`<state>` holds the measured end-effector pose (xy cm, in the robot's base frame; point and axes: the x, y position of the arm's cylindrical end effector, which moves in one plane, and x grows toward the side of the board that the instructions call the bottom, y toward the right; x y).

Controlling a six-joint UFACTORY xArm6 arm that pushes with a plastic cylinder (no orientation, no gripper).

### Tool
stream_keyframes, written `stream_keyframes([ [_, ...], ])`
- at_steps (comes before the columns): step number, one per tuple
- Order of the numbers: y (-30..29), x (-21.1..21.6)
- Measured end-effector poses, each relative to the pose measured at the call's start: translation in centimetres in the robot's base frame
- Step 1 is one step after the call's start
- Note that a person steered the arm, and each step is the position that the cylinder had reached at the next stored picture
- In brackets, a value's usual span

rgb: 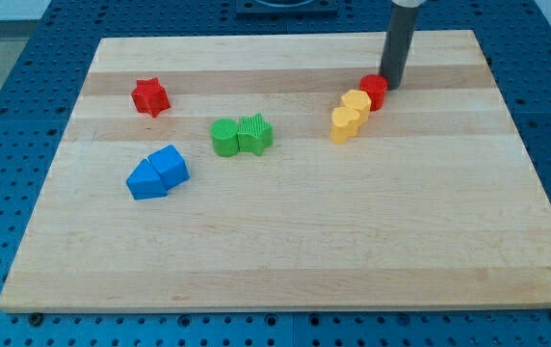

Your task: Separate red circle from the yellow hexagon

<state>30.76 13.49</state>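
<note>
The red circle [374, 91] sits at the upper right of the wooden board, touching the yellow hexagon [356, 102] on its lower left. A second yellow block [345, 123] lies against the hexagon, lower left again. My tip [392, 87] stands right against the red circle's right side, on the side away from the hexagon. The rod rises straight up out of the view's top.
A red star [149, 96] lies at the upper left. Two green blocks [241, 136] sit together near the middle. Two blue blocks [158, 173] sit together at the left. The board's top edge [295, 37] is close behind the tip.
</note>
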Motion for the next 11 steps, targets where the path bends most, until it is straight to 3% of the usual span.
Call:
stream_keyframes([
  [3,3.8,2.9],
  [6,-3.7,3.1],
  [9,-6.7,-0.9],
  [11,-8.5,2.9],
])
